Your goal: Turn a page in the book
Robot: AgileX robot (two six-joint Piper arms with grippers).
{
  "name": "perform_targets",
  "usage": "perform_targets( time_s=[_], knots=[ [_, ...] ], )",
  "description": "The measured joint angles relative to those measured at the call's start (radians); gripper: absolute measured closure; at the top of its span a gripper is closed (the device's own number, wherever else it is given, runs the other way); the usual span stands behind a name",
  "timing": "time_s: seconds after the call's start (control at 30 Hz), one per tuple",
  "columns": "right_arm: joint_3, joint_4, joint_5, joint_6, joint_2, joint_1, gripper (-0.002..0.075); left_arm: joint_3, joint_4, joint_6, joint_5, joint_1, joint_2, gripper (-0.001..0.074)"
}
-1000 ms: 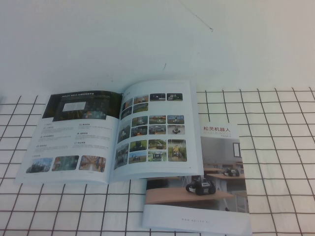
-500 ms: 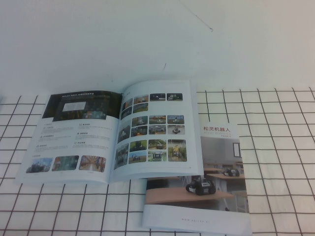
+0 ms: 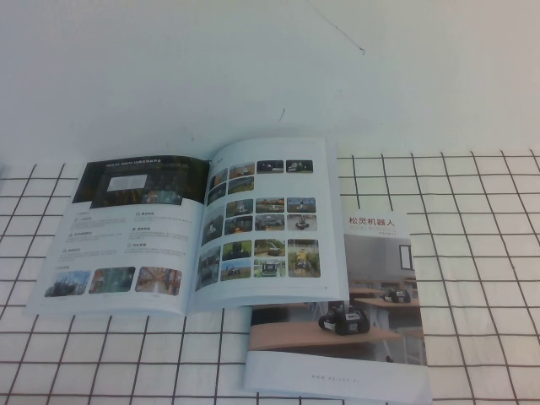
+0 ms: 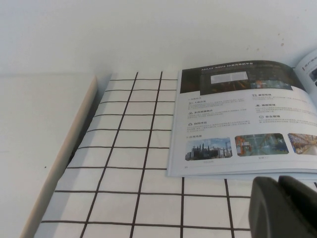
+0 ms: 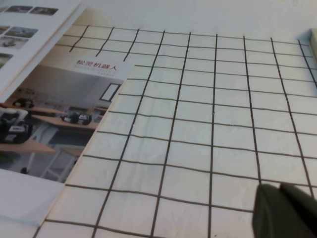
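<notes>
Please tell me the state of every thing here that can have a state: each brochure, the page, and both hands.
book: open, lying flat on the grid cloth
page: lying flat, photo side up, not lifted
second brochure: closed, cover up, partly under the book
left hand: off the book, near its left leaf
right hand: over bare cloth, right of the second brochure

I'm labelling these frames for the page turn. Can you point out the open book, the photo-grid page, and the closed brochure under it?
book (image 3: 126, 240): high view, on its left leaf below the dark banner.
page (image 3: 266, 224): high view, middle of the photo grid.
closed brochure (image 3: 371, 291): high view, on its cover picture.
</notes>
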Motion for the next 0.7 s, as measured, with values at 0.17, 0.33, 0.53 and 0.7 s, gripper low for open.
perform_targets(
  time_s=[0.17, 0.33, 0.53, 0.7],
  knots=[
    [0.000, 0.001, -0.004, 0.000, 0.000, 0.000, 0.0725, 0.000, 0.000, 0.001, -0.022, 0.000, 0.000, 0.0737],
    [0.000, 0.001, -0.041, 0.000, 0.000, 0.000, 0.0725, 0.000, 0.000, 0.001, -0.042, 0.000, 0.000, 0.0737],
    [0.000, 0.001, -0.071, 0.000, 0.000, 0.000, 0.0725, 0.000, -0.004, 0.001, -0.061, 0.000, 0.000, 0.0737],
    [0.000, 0.001, -0.084, 0.000, 0.000, 0.000, 0.0725, 0.000, -0.047, 0.001, -0.066, 0.000, 0.000, 0.0737]
  ],
)
